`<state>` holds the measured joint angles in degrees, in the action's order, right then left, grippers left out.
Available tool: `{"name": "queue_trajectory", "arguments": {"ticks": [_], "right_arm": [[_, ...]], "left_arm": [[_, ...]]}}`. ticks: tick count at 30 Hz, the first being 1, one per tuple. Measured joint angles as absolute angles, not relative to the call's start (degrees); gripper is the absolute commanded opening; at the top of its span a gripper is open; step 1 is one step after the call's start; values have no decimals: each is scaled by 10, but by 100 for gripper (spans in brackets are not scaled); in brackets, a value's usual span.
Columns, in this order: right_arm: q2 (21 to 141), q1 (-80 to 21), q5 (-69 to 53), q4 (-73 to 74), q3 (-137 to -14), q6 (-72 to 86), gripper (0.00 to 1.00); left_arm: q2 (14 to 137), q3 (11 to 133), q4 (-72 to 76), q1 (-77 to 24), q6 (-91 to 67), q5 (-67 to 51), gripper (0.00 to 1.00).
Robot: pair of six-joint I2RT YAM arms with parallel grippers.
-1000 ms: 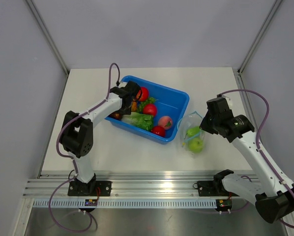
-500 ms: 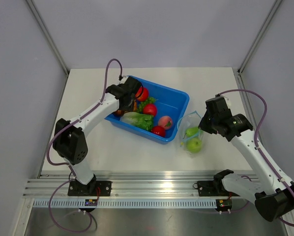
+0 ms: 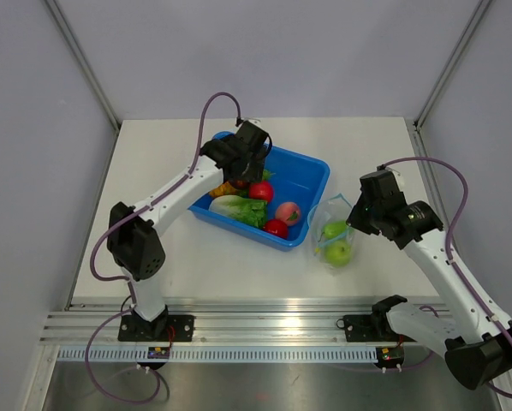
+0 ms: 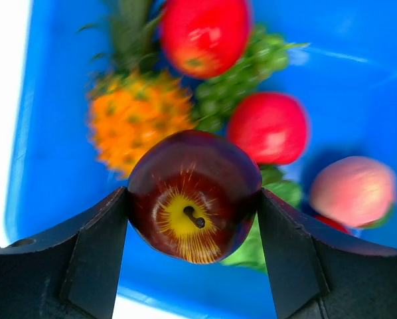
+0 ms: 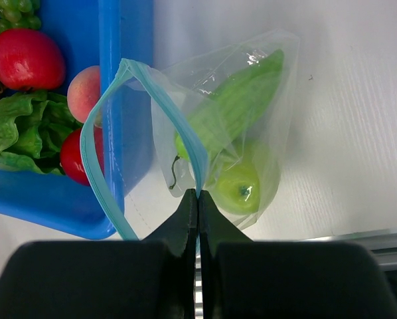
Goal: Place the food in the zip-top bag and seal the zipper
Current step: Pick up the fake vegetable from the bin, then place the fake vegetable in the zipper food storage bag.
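Gripping a dark purple-red fruit (image 4: 193, 174) in the left tool (image 4: 192, 203), up over the blue tray (image 4: 46, 166). Pinching the zipper (image 5: 97, 136) in the right tool (image 5: 197, 199), jaws fully together, with the zip-top bag (image 5: 268, 80) hanging from it over the counter (image 5: 358, 146) just beside the tray's right wall, mouth looped open toward the tray. Inside already: green apple (image 5: 237, 189), green pepper (image 5: 241, 103). Likely next: rightward and toward the bases, fruit into that mouth.
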<state>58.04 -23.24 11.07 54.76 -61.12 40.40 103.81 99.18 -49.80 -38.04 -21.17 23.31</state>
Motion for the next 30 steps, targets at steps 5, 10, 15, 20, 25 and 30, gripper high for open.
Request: {"name": "queue_trajectory", "arguments": {"ticks": [5, 10, 15, 20, 25, 30], "right_arm": [[574, -232, 116, 557, -611, 405, 2], [564, -232, 126, 561, -611, 405, 2], [577, -232, 121, 550, -611, 406, 1], [613, -232, 97, 520, -612, 406, 0], [630, -232, 79, 501, -615, 406, 0], [627, -232, 74, 494, -617, 409, 0]], "left_arm": [[1056, 998, -481, -385, -210, 212, 40], [1056, 1001, -473, -383, -207, 184, 39], [1036, 1000, -472, -383, -203, 144, 38], [976, 997, -469, -385, -204, 78, 37], [938, 1009, -465, -413, -209, 1, 36], [943, 1011, -452, -471, -222, -79, 36]]}}
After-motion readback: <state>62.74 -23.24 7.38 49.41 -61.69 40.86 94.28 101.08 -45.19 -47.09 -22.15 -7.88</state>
